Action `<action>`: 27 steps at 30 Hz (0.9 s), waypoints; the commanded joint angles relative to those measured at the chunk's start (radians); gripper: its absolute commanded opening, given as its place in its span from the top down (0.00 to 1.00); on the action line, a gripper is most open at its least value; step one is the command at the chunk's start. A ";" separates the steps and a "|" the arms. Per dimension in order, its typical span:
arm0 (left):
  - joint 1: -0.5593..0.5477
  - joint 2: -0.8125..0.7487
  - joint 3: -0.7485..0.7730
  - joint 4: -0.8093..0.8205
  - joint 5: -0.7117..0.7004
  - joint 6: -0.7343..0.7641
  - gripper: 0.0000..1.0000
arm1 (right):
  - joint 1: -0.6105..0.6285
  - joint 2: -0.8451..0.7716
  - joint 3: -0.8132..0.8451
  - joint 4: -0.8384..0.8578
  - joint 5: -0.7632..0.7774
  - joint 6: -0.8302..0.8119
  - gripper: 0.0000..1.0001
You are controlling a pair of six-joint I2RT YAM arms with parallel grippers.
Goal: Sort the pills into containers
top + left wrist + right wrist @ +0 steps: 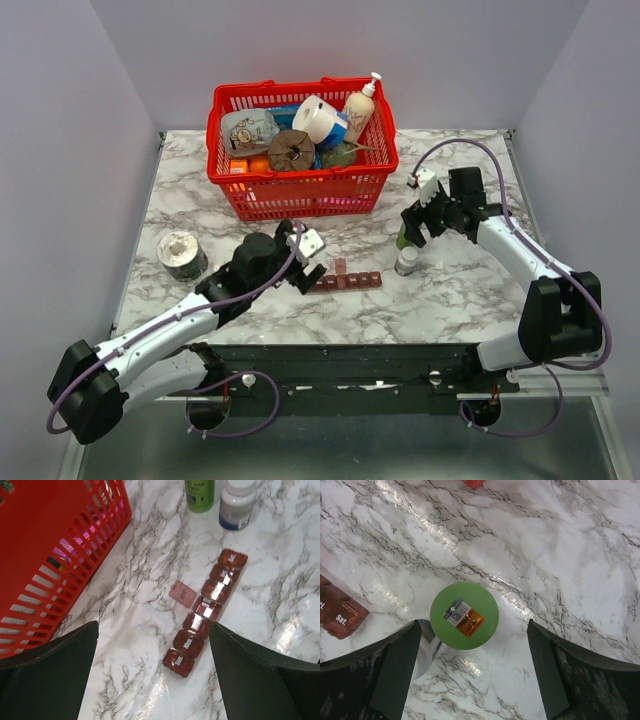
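Observation:
The containers are one dark red-brown strip [347,282] of small lidded compartments, lying flat on the marble table. In the left wrist view the strip [205,611] runs diagonally, and one pink lid [182,593] at mid-row stands open to its left. My left gripper [305,262] [152,680] is open and empty, hovering over the strip's near end. My right gripper [418,215] [472,675] is open and empty, above a green bottle [404,235] [464,615] with a sticker on its cap. The strip's "Sat." end [340,612] shows at the left. No loose pills show.
A white bottle with a grey-white cap [406,262] [239,502] stands beside the green bottle [200,492], partly behind my right gripper's left finger [427,640]. A red basket [300,190] [55,545] full of items stands at the back. A tin can [180,252] stands at the left.

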 commanded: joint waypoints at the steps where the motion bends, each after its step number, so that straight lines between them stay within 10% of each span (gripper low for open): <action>1: 0.010 -0.043 -0.020 0.136 -0.066 -0.196 0.01 | -0.005 0.005 -0.007 0.006 -0.020 0.009 0.05; 27: 0.016 0.026 -0.011 0.342 0.047 -0.351 0.01 | -0.011 0.054 -0.010 0.069 -0.063 0.106 0.28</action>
